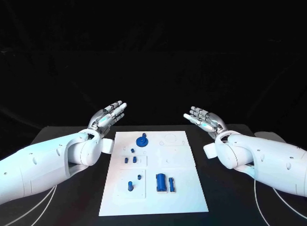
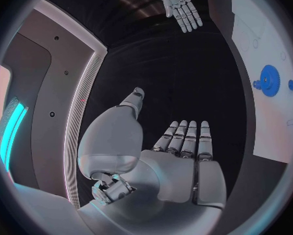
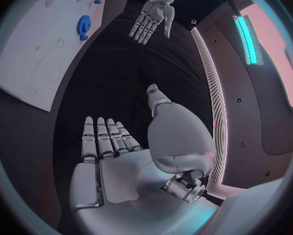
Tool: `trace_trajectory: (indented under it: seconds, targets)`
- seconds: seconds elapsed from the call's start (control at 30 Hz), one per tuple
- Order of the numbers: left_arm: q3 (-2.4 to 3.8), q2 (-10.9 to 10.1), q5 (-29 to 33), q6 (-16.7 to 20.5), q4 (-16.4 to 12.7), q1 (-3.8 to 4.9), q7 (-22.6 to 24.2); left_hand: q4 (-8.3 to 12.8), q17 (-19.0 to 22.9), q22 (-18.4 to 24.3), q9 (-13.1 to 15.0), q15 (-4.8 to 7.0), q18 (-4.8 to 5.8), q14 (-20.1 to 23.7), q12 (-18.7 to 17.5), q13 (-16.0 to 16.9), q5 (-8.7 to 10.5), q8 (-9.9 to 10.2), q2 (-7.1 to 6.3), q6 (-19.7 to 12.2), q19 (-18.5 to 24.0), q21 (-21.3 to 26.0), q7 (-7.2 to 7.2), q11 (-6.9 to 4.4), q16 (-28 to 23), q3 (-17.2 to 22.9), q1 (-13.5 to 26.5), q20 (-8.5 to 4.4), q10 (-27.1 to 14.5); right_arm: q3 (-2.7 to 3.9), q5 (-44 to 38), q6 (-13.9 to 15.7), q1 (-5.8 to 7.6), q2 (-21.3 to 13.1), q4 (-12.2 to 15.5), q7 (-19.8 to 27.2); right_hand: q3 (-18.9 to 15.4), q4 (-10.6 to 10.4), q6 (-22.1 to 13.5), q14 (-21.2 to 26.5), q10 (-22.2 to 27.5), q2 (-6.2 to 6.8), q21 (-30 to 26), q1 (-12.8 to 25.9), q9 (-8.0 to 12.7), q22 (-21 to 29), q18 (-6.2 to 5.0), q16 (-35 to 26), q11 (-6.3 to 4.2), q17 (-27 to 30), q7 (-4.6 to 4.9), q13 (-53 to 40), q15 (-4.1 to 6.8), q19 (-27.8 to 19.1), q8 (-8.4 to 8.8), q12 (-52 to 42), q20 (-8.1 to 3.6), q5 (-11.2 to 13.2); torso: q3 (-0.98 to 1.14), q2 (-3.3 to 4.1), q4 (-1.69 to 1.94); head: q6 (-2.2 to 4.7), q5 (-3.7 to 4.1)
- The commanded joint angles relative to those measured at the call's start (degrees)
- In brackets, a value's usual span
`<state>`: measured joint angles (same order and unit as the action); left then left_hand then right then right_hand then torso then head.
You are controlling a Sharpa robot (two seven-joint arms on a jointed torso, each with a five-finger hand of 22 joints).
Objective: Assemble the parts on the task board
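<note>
Beside the task board (image 1: 153, 197), left hand (image 1: 107, 117) and right hand (image 1: 204, 119), fingers spread, empty; small blue parts (image 1: 161, 182) indistinct.

Blue parts (image 1: 161, 182) on white task board (image 1: 184, 200)

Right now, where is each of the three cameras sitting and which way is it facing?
Head view: on the robot's head, looking down at the task board; both arms show, left hand and right hand.
Left wrist view: behind the left hand's open palm, facing across the table.
Right wrist view: behind the right hand's open palm, facing across likewise.
Shared: both wrist views catch the blue gear and the opposite hand.
</note>
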<state>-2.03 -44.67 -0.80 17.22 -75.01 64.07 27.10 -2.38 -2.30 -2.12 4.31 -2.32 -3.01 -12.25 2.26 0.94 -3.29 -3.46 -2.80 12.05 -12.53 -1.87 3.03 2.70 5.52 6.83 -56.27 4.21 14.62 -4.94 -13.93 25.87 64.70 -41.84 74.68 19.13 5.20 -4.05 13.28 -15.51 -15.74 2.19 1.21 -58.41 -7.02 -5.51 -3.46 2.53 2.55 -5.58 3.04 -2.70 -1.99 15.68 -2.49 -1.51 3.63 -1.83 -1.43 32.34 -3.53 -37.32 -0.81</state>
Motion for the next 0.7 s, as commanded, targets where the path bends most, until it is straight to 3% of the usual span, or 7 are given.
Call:
trace_trajectory:
  seconds: [0.03, 0.17, 0.33, 0.43, 0.57, 0.7]
  targets:
    - [0.31, 0.06, 0.11, 5.58, -2.26, -0.54, 0.73, 2.38, 2.3, 2.12, -4.31, 2.32, 3.01, 12.25, -2.26, -0.94, 3.29, 3.46, 2.8, -12.05, 12.53, 1.87, -3.03, -2.7, -5.52, -6.83, 56.27, -4.21, -14.62, 0.95, 4.07, 5.47, -0.95, -0.44, 3.46, 3.53, -5.2, 4.05, -13.28, 15.51, 15.74, -2.19, -1.21, 58.41, 7.02, 5.51, 3.46, -2.53, -2.55, 5.58, -3.04, 2.7, 1.99, -15.68, 2.49, 1.51, -3.63, 1.83, 0.91, -0.75, 2.27, 1.79, 0.5]
    - [0.8, 0.04, 0.31, 11.61, -5.85, -1.49, 1.29, 2.38, 2.3, 2.12, -4.31, 2.32, 3.01, 12.25, -2.26, -0.94, 3.29, 3.46, 2.8, -12.05, 12.53, 1.87, -3.03, -2.7, -5.52, -6.83, 56.27, -4.21, -14.62, 2.71, 8.41, 11.1, -2.53, -1.5, 8.66, 6.67, -5.2, 4.05, -13.28, 15.51, 15.74, -2.19, -1.21, 58.41, 7.02, 5.51, 3.46, -2.53, -2.55, 5.58, -3.04, 2.7, 1.99, -15.68, 2.49, 1.51, -3.63, 1.83, 1.35, -1.1, 3.34, 2.77, 0.76]
    - [1.49, 0.0, 0.59, 20.21, -10.96, -2.85, 2.08, 2.38, 2.3, 2.12, -4.31, 2.32, 3.01, 12.25, -2.26, -0.94, 3.29, 3.46, 2.8, -12.05, 12.53, 1.87, -3.03, -2.7, -5.52, -6.83, 56.27, -4.21, -14.62, 4.38, 12.53, 16.44, -4.03, -2.51, 13.59, 9.65, -5.2, 4.05, -13.28, 15.51, 15.74, -2.19, -1.21, 58.41, 7.02, 5.51, 3.46, -2.53, -2.55, 5.58, -3.04, 2.7, 1.99, -15.68, 2.49, 1.51, -3.63, 1.83, 1.43, -1.16, 3.53, 2.94, 0.81]
    - [1.75, -0.01, 0.69, 23.41, -12.86, -3.36, 2.37, 2.38, 2.3, 2.12, -4.31, 2.32, 3.01, 12.25, -2.26, -0.94, 3.29, 3.46, 2.8, -12.05, 12.53, 1.87, -3.03, -2.7, -5.52, -6.83, 56.27, -4.21, -14.62, 4.82, 13.62, 17.86, -4.43, -2.77, 14.91, 10.45, -5.2, 4.05, -13.28, 15.51, 15.74, -2.19, -1.21, 58.41, 7.02, 5.51, 3.46, -2.53, -2.55, 5.58, -3.04, 2.7, 1.99, -15.68, 2.49, 1.51, -3.63, 1.83, 1.43, -1.16, 3.53, 2.94, 0.81]
    - [1.98, -0.02, 0.78, 26.27, -14.57, -3.81, 2.64, 2.38, 2.3, 2.12, -4.31, 2.32, 3.01, 12.25, -2.26, -0.94, 3.29, 3.46, 2.8, -12.05, 12.53, 1.87, -3.03, -2.7, -5.52, -6.83, 56.27, -4.21, -14.62, 4.94, 13.93, 18.25, -4.54, -2.85, 15.27, 10.67, -5.2, 4.05, -13.28, 15.51, 15.74, -2.19, -1.21, 58.41, 7.02, 5.51, 3.46, -2.53, -2.55, 5.58, -3.04, 2.7, 1.99, -15.68, 2.49, 1.51, -3.63, 1.83, 1.43, -1.16, 3.53, 2.94, 0.81]
    - [2.03, -0.02, 0.8, 26.9, -14.94, -3.91, 2.7, 2.38, 2.3, 2.12, -4.31, 2.32, 3.01, 12.25, -2.26, -0.94, 3.29, 3.46, 2.8, -12.05, 12.53, 1.87, -3.03, -2.7, -5.52, -6.83, 56.27, -4.21, -14.62, 4.94, 13.93, 18.25, -4.54, -2.85, 15.27, 10.67, -5.2, 4.05, -13.28, 15.51, 15.74, -2.19, -1.21, 58.41, 7.02, 5.51, 3.46, -2.53, -2.55, 5.58, -3.04, 2.7, 1.99, -15.68, 2.49, 1.51, -3.63, 1.83, 1.43, -1.16, 3.53, 2.94, 0.81]
